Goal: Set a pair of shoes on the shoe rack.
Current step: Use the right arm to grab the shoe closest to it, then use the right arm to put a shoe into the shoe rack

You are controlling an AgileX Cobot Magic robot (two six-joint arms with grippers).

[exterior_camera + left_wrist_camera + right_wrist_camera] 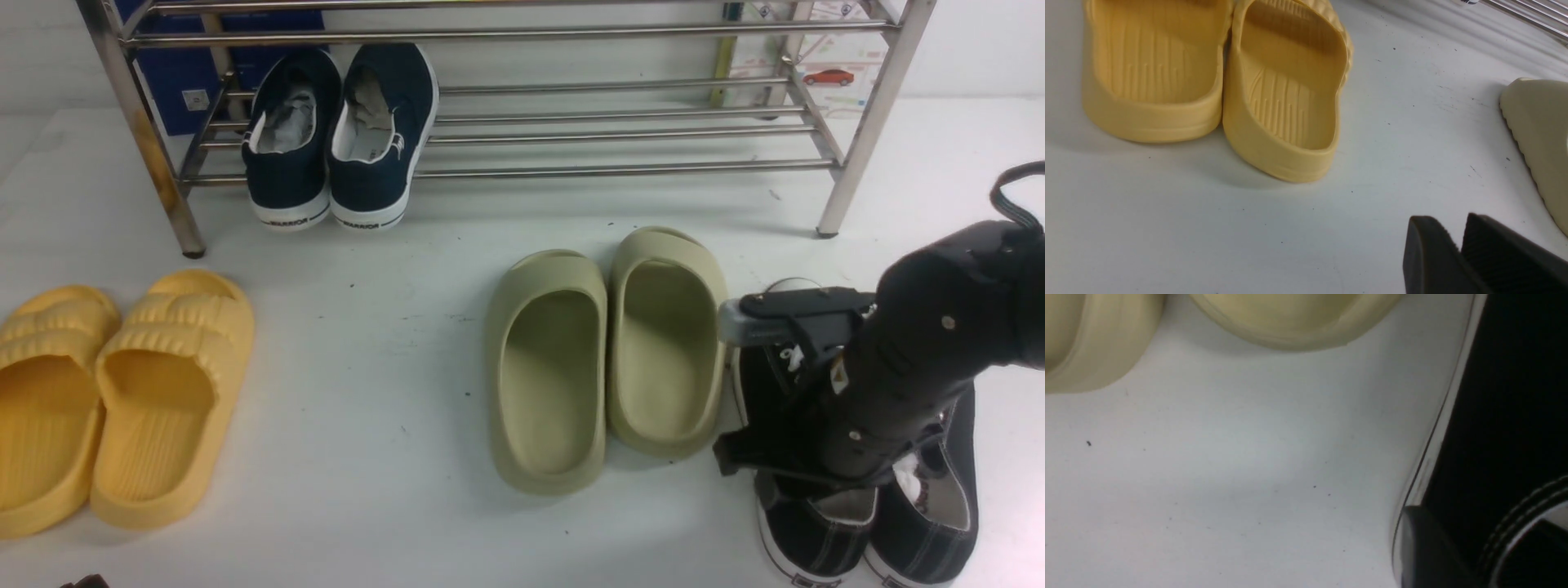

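The pair of shoes, two black canvas sneakers, stands side by side on the floor at the front right: the left one [804,531] and the right one [931,523]. My right arm hangs over them and hides their toes. In the right wrist view my right gripper [1480,520] straddles the left sneaker's side wall [1502,396], one finger [1421,547] against its outside and the other inside the collar, closing on it. The steel shoe rack [872,122] stands at the back. My left gripper [1447,217] hovers above bare floor, narrowly open, holding nothing.
Navy slip-ons [371,139] sit on the rack's low shelf at its left end. Olive slides [547,367] lie mid-floor, right beside the sneakers. Yellow slides [163,392] lie at the front left, close to my left gripper.
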